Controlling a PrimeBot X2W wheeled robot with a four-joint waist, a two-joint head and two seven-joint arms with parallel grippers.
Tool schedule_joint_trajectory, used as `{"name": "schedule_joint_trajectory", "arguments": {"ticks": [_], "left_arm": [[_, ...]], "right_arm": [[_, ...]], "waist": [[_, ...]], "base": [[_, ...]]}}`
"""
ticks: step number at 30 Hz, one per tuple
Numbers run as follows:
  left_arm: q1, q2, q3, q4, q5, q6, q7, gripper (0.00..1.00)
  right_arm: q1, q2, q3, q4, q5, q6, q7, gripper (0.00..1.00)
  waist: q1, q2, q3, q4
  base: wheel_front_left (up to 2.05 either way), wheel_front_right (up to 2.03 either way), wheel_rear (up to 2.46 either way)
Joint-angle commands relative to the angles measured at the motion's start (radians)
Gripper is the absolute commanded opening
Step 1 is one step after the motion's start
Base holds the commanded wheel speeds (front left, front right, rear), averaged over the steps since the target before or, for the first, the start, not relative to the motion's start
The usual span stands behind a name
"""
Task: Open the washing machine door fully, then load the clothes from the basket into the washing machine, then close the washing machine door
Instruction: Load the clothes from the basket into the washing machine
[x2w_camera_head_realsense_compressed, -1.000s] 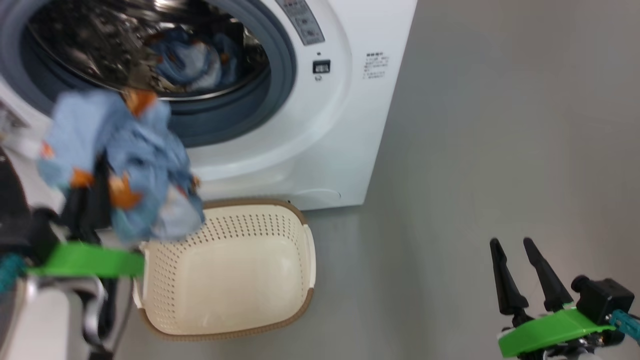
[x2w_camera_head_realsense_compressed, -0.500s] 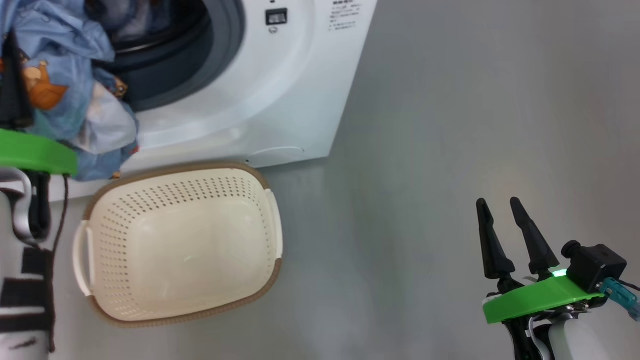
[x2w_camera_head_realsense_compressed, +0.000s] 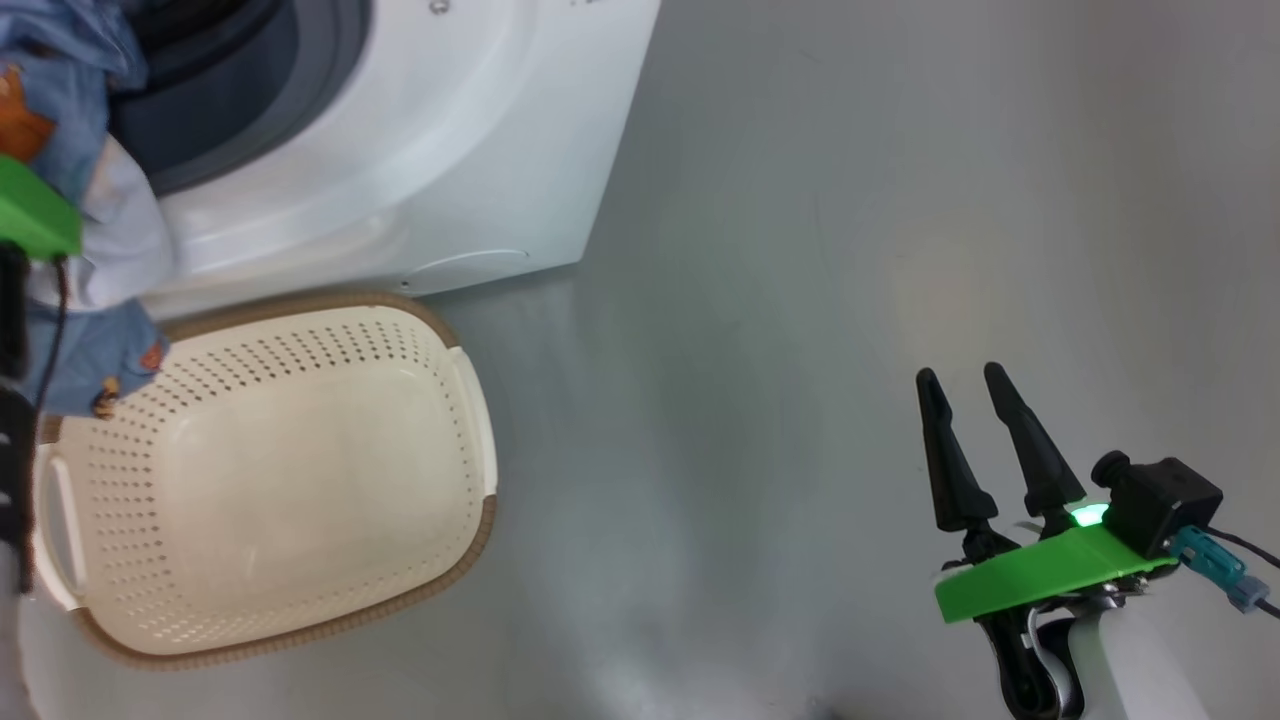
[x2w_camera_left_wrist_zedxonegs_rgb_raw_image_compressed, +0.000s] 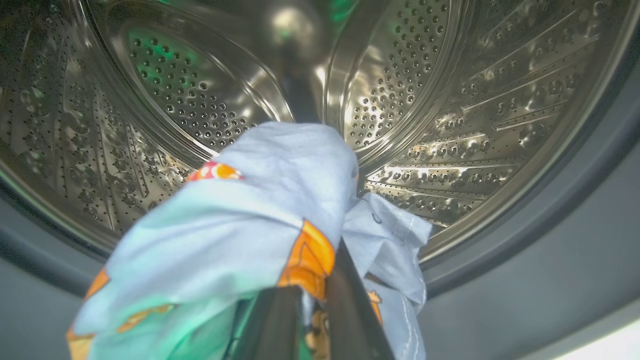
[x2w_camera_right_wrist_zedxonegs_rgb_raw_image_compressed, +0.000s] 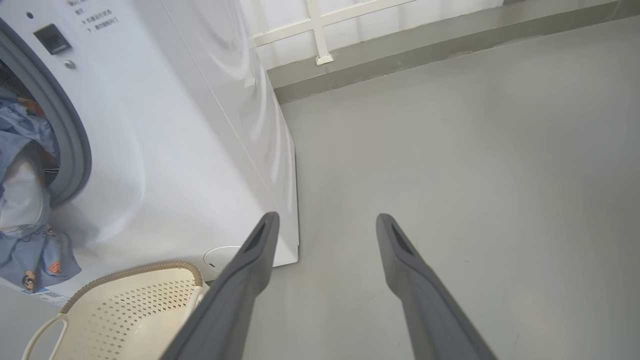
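Room evenly bright, light soft and diffuse. Grey floor (x2w_camera_head_realsense_compressed: 800, 250) carries pale sheen, only faint shadow beside basket (x2w_camera_head_realsense_compressed: 478, 440). White washing machine (x2w_camera_head_realsense_compressed: 420, 150) front near washed out. Drum (x2w_camera_left_wrist_zedxonegs_rgb_raw_image_compressed: 475, 100) dimmer, hot glints on steel, green tint upper left. Clothes (x2w_camera_left_wrist_zedxonegs_rgb_raw_image_compressed: 250, 215) sharp. Right gripper (x2w_camera_right_wrist_zedxonegs_rgb_raw_image_compressed: 325, 216) fingers soft-edged near lens. Wrist views bow at edges. Head view mostly crisp.

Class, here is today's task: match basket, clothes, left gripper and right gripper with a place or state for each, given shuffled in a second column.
Column one
1 basket
2 clothes
3 left gripper
4 right gripper

Column two
A open, above bare floor
B shut on the clothes
C on the floor before the washing machine
D held at the drum's mouth

Pairs: 1-C, 2-D, 3-B, 4-A
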Motion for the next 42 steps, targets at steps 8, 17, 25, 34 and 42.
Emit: {"name": "schedule_joint_trajectory", "arguments": {"ticks": [8, 17, 25, 34, 42], "left_arm": [[-0.173, 0.088, -0.004, 0.017, -0.031, -0.002, -0.006, 0.00], [-0.211, 0.091, 0.071, -0.273, 0.006, -0.002, -0.006, 0.00], [-0.142, 0.083, 0.076, -0.253, 0.022, -0.002, -0.006, 1.00], [-0.139, 0.079, 0.063, -0.169, 0.007, -0.002, -0.006, 1.00], [-0.130, 0.074, 0.019, -0.021, 0.029, -0.002, -0.006, 1.00]], "right_arm": [[-0.034, 0.001, 0.055, -0.024, 0.035, 0.002, -0.005, 1.00], [-0.051, 0.001, 0.060, -0.033, 0.056, 0.002, -0.005, 1.00], [-0.063, 0.002, 0.068, -0.037, 0.068, 0.002, -0.005, 1.00], [-0.071, 0.002, 0.070, -0.033, 0.067, 0.002, -0.005, 1.00], [-0.070, 0.002, 0.073, -0.027, 0.064, 0.002, -0.005, 1.00]], "waist": [[0.0000, 0.0000, 0.055, -0.047], [0.0000, 0.0000, 0.094, -0.054], [0.0000, 0.0000, 0.108, -0.048], [0.0000, 0.0000, 0.103, -0.037], [0.0000, 0.0000, 0.086, -0.036]], "base": [[0.00, 0.00, 0.00], [0.00, 0.00, 0.00], [0.00, 0.00, 0.00], [0.00, 0.00, 0.00], [0.00, 0.00, 0.00]]}}
